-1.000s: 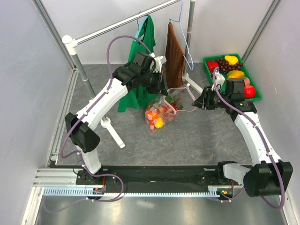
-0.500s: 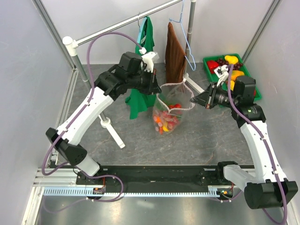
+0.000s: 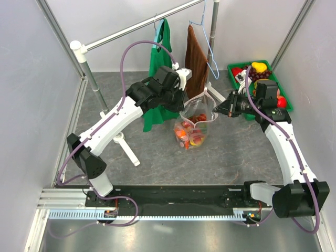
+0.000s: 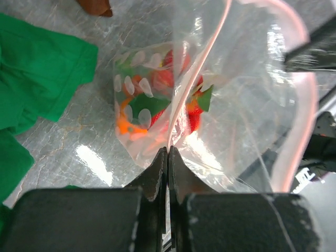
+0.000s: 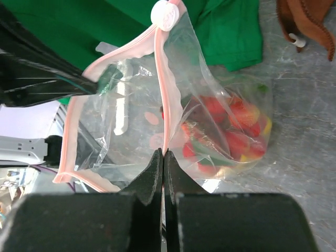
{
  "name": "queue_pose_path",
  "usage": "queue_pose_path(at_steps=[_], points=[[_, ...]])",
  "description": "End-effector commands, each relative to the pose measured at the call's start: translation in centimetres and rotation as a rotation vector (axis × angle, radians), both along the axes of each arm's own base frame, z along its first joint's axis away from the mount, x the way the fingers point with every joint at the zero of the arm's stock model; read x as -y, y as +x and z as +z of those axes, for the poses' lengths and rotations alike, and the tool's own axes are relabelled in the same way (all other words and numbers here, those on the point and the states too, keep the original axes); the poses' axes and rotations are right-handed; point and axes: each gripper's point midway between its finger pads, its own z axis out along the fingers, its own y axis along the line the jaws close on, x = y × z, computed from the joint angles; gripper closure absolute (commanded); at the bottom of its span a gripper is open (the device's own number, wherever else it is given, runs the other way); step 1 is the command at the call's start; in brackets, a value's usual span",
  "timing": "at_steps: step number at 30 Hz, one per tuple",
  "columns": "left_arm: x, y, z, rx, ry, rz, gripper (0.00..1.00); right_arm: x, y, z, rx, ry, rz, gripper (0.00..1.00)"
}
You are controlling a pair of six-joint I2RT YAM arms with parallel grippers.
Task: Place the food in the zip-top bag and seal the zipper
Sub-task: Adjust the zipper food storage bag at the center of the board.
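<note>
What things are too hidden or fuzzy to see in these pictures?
- Top view: the food inside the zip-top bag is too small to tell each piece apart.
- Top view: the right arm covers part of the green tray, so its toys cannot be counted.
- Left wrist view: shiny, crinkled plastic blurs the food; the picture's edge cuts off the bag.
- Right wrist view: the zipper vanishes between the jaws.

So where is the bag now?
In the top view the bag is held up near the middle of the table, between the left tool and the right tool, both shut on its pink rim, right of the green cloth.
</note>
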Motion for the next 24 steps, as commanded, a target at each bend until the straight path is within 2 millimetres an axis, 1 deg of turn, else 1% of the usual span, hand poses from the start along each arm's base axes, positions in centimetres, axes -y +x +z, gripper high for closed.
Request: queue_pose_path(at_steps=[1,2,4,5,6,7,8,9,11,12,13,15,17,18,20,21,22,24], points=[[-0.1,0.9,3.1,0.065,-0.055,0.040,0.98,-0.1,0.4,3.1,0.120,-0.014,0.041,1.00],[-0.5,1.0,3.5,0.088,-0.048,0.044,0.98,-0.3,0.2,3.5,0.123,-0.005,0.054,1.00],[-1.1,0.5,4.1,0.112,-0.047,0.032,0.98,-0.7,-0.6,4.3,0.146,0.012,0.090,1.00],[-1.5,-0.4,5.0,0.128,-0.059,0.000,0.98,-1.1,-1.3,4.6,0.150,0.033,0.129,1.00],[-1.9,-1.1,4.8,0.120,-0.056,-0.013,0.98,-1.5,-2.0,4.8,0.156,0.043,0.153,1.00],[-2.2,-1.7,5.1,0.123,-0.058,-0.032,0.98,-1.9,-2.7,5.0,0.159,0.058,0.183,1.00],[-2.8,-2.8,6.2,0.136,-0.081,-0.052,0.98,-2.6,-3.7,5.3,0.161,0.076,0.228,1.00],[-3.1,-3.2,6.0,0.133,-0.079,-0.060,0.98,-2.9,-4.4,5.9,0.176,0.082,0.245,1.00],[-3.8,-3.9,6.7,0.152,-0.084,-0.070,0.98,-3.6,-5.6,6.7,0.191,0.099,0.289,1.00],[-4.2,-4.2,7.3,0.165,-0.092,-0.068,0.98,-3.8,-6.0,7.5,0.201,0.108,0.293,1.00],[-4.3,-4.3,7.4,0.170,-0.091,-0.069,0.98,-3.9,-6.1,7.7,0.200,0.110,0.291,1.00],[-4.4,-4.1,7.2,0.160,-0.076,-0.064,0.98,-3.7,-5.5,7.7,0.187,0.100,0.258,1.00],[-4.1,-3.8,6.9,0.154,-0.068,-0.061,0.98,-3.4,-4.8,7.0,0.178,0.073,0.239,1.00],[-3.6,-3.3,6.5,0.145,-0.060,-0.059,0.98,-2.9,-3.5,6.1,0.153,0.034,0.178,1.00],[-3.1,-2.8,6.2,0.132,-0.060,-0.051,0.98,-2.0,-2.3,4.4,0.136,-0.037,0.141,1.00],[-2.7,-2.5,6.0,0.130,-0.064,-0.047,0.98,-1.2,-0.9,3.1,0.119,-0.094,0.092,1.00],[-2.3,-1.9,5.2,0.114,-0.057,-0.034,0.98,-0.7,-0.2,2.4,0.131,-0.132,0.084,1.00],[-1.8,-1.3,4.9,0.109,-0.062,-0.020,0.98,0.4,1.4,1.1,0.114,-0.172,0.045,1.00]])
